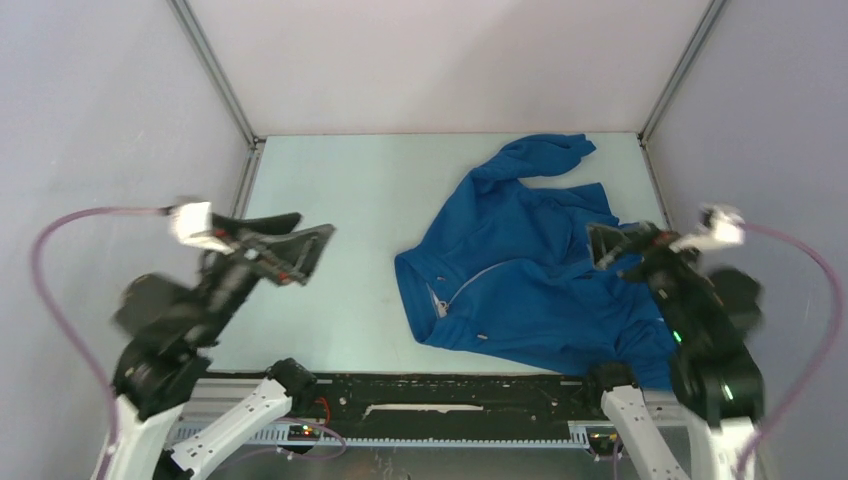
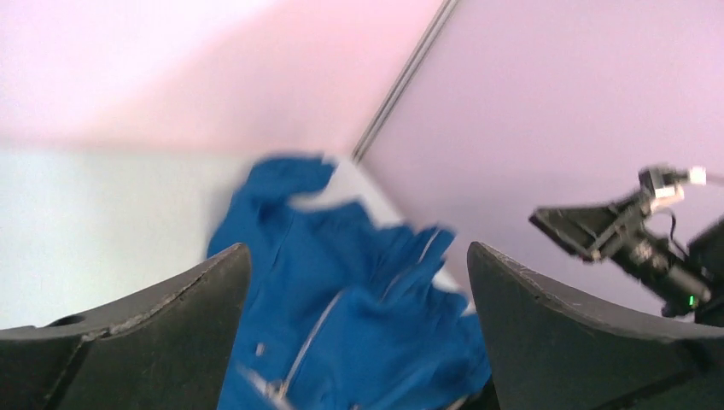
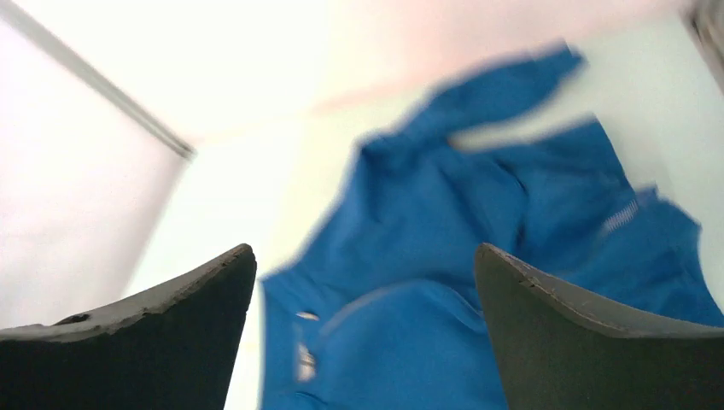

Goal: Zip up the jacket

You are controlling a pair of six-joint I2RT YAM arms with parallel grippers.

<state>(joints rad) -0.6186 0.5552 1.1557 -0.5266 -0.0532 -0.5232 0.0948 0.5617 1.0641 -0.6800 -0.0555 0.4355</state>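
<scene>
Jacket (image 1: 530, 270): crumpled on the right half of the table (image 1: 340, 200), one sleeve thrown far, zipper line showing near the collar. Left gripper (image 1: 312, 250): jaws spread, empty, raised well left of it. Right gripper (image 1: 598, 245): jaws spread, empty, above its right side, raised high and pointing level.

"What is that big thing?"

"A large blue cloth jacket (image 1: 530, 270). It lies crumpled on the right half of the pale flat table (image 1: 340, 200). One sleeve (image 1: 540, 152) reaches to the far side."

"Can you see the zip?"

"Yes, a thin pale zip line (image 1: 470, 285) runs across its near left part."

"And the arms?"

"The black left gripper (image 1: 308, 247) hangs over bare table, left of the jacket and well apart from it. The black right gripper (image 1: 605, 245) is over the jacket's right side. It does not touch it."
</scene>
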